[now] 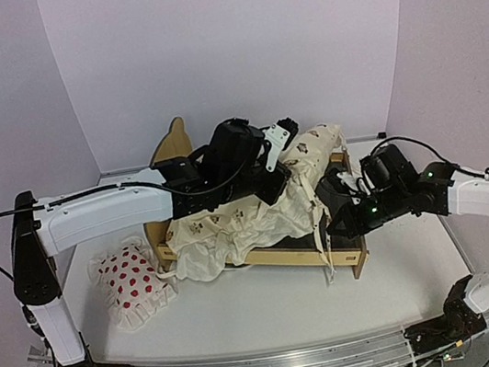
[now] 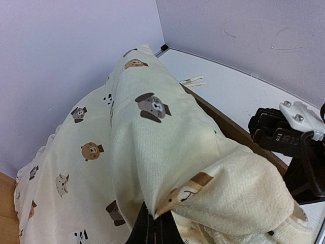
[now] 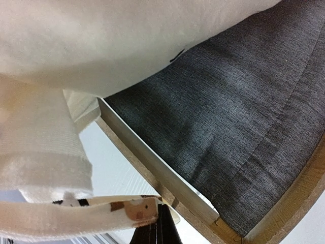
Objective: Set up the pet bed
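**While both tools pinch the quilt [image 1: 232,223], the pet bed [image 1: 279,256] stands mid-surface**

Because the cream animal-print quilt is heaped over most of it, the pet bed shows only in parts. Its pale scalloped headboard [image 1: 175,143] rises at the far left, and a plywood side rail [image 1: 274,255] runs along the near edge to the foot corner at the near right. The bed rests on the white surface [image 1: 274,314] between the two arms, set at a slant.

The left tool [image 2: 154,226] reaches across from the left, above the bed. Its fingers are pressed together on a fold of the quilt, which is drawn up into a ridge toward the far right.

The right tool [image 3: 158,226] sits low at the foot end. Its fingers are closed, and a thin printed strip of the quilt's edge is caught at their tips. Just beyond them the right wrist view shows the dark grey base [image 3: 228,127] uncovered inside the wooden frame, with the quilt hanging above it.

A white red-dotted pillow [image 1: 134,280] lies on the surface just beside the bed's near-left corner. Whether it touches the frame I cannot tell.
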{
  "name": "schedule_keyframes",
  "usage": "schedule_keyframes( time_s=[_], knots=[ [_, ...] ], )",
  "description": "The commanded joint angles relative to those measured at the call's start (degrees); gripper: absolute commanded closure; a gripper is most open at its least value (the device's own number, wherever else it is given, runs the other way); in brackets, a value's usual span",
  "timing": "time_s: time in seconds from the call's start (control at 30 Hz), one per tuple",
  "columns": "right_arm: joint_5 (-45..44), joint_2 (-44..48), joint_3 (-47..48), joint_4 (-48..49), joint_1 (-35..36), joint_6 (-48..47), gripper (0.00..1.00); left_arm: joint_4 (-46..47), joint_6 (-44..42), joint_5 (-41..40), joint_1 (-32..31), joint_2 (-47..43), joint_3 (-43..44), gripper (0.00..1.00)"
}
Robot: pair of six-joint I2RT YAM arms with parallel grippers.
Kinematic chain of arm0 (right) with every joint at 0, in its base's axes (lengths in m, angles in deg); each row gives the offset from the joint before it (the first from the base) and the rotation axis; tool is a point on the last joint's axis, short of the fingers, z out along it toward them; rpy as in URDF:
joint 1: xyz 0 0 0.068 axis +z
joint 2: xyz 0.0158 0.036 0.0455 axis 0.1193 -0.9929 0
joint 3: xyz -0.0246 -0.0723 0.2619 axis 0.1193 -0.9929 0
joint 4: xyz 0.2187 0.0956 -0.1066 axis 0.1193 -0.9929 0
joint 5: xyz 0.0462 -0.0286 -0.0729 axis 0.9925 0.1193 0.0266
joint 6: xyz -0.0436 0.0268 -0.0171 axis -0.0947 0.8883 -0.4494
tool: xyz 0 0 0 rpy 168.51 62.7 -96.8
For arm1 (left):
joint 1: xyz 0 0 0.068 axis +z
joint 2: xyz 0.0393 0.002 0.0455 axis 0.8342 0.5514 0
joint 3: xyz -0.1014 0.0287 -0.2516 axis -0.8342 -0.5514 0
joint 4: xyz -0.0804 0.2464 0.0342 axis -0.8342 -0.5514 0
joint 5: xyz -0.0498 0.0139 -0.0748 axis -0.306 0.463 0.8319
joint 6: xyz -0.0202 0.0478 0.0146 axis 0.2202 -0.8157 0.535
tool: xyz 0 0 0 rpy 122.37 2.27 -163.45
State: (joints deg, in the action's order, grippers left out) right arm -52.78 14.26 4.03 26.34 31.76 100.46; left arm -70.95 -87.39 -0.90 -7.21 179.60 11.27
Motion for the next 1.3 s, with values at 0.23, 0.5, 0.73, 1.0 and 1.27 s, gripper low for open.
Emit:
schedule_keyframes(
  time_s=[0.23,0.5,0.73,1.0,1.27],
  knots=[
    [-2.9,5.0,7.0,-3.5,0.2,-3.4,1.00,3.4,0.6,-2.2,1.3,-6.5,-4.3,1.00],
    [-5.4,7.1,12.1,-6.2,0.2,-5.8,1.00,1.6,0.3,-3.3,1.4,-7.0,-4.4,1.00],
    [-6.6,4.2,12.1,-6.0,0.2,-5.4,1.00,1.4,0.7,-3.0,1.3,-7.6,-5.5,1.00],
    [-6.2,1.5,8.7,-1.2,0.2,-5.9,1.00,1.2,1.3,-2.0,1.4,-8.4,-6.4,1.00],
    [-7.2,-0.6,8.3,0.6,0.2,-6.8,1.00,1.1,1.7,-1.9,1.3,-8.3,-6.8,1.00]
  ],
)
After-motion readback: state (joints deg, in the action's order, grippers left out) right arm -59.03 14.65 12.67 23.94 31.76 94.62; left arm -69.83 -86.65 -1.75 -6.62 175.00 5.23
